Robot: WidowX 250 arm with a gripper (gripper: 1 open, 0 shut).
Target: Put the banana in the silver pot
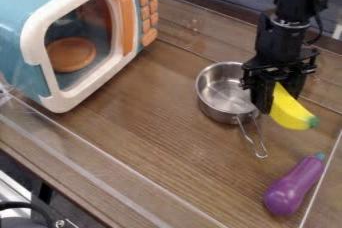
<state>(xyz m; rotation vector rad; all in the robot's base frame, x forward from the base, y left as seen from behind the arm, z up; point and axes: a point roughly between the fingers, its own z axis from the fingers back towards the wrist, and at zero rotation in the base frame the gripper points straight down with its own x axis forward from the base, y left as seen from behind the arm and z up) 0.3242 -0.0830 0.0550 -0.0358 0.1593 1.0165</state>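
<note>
In gripper: one banana; on table: one silver pot (229, 89), one eggplant (295, 184)

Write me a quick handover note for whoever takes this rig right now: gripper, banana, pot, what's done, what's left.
Gripper: shut on the banana, pointing straight down, lifted clear of the table.
Banana: hangs from the fingers, tilted, just right of the silver pot in the camera view, not yet over it.
Silver pot: upright and empty, wire handle toward the camera.
Also on the table: purple toy eggplant near the front right, toy microwave at left.
Done: banana grasped and raised.
Left: carry it over the pot, lower, release.
</note>
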